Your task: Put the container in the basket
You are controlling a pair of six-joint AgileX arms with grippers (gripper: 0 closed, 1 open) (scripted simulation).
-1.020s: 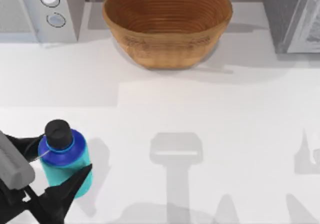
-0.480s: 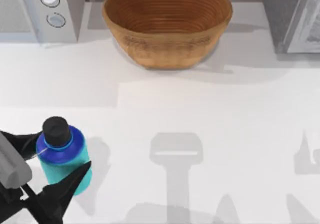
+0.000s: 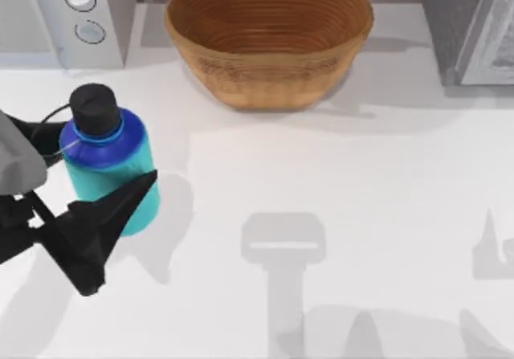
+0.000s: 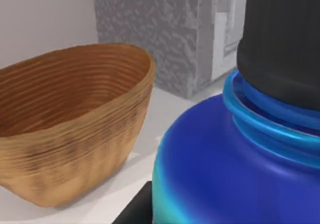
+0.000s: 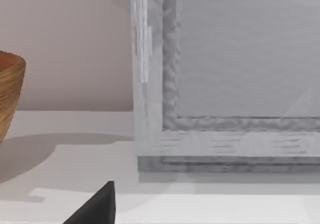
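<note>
The left pincer (image 3: 88, 198) pinches the bottle (image 3: 108, 170), holding it upright, well short of the basket (image 3: 269, 38) and off toward its left side. The carry is in hand: as I judge it, the next move must bring the bottle over the basket's rim before letting go. The right pincer's state I cannot tell.

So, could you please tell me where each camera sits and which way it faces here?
Top view: above the table, looking down; left gripper clamps the container, basket at the far edge.
Left wrist view: on the left arm, facing the basket past the container.
Right wrist view: on the right arm, facing a grey appliance; one dark fingertip shows.
Shared: all three see the basket.
</note>
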